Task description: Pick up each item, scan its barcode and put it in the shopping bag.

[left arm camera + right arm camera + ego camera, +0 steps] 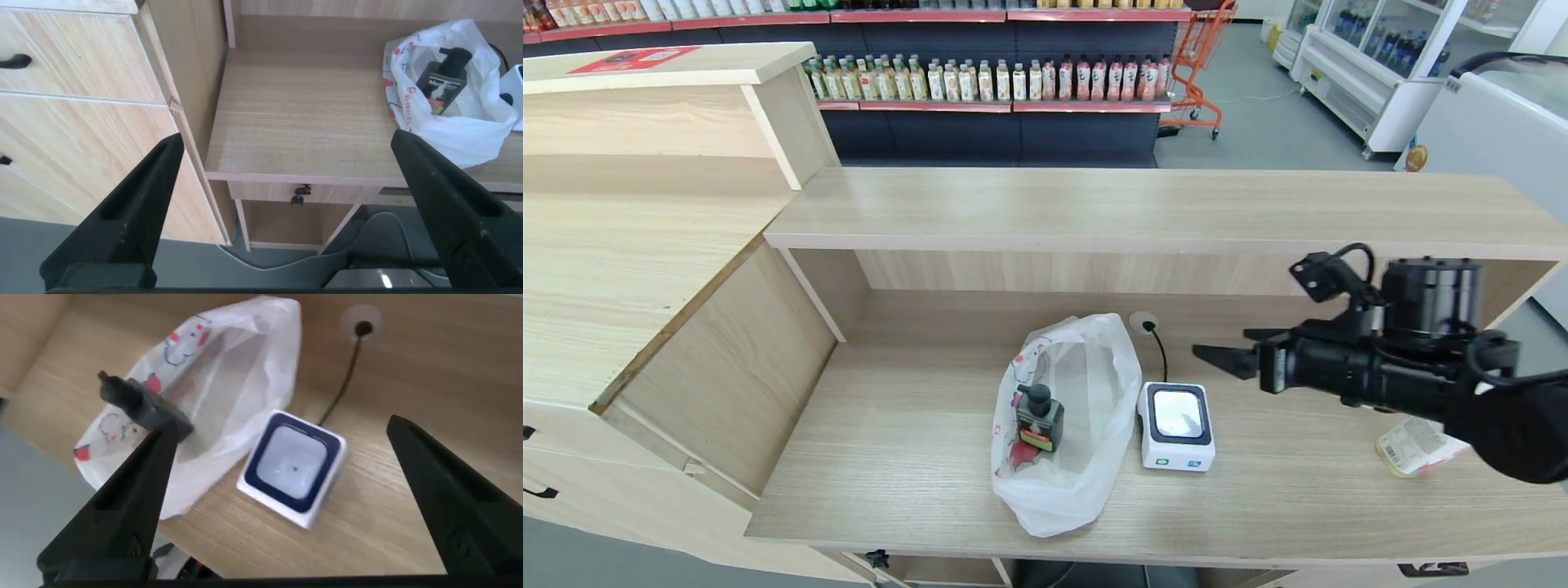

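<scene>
A white plastic shopping bag (pixel 1086 408) lies open on the wooden counter (pixel 915 457). Inside it stands a dark pump bottle (pixel 1039 418). To its right sits the white barcode scanner (pixel 1176 425), window facing up. My right gripper (pixel 1221 343) hovers open and empty above the counter, just right of the scanner. In the right wrist view the scanner (pixel 290 465) and bag (pixel 221 416) lie below the right gripper (pixel 280 429). A yellowish labelled package (pixel 1417 445) lies at the counter's right, partly hidden by my right arm. My left gripper (pixel 288 143) is open and empty, raised beside the counter's left front corner; the bag (pixel 458 122) and bottle (pixel 441 77) are farther off.
The scanner's black cable (pixel 1158 347) runs to a hole in the counter's back. A raised shelf (pixel 1160 208) overhangs the back of the counter, and a wooden side panel (pixel 727 359) closes the left. Drawers (pixel 73 122) stand by the left gripper.
</scene>
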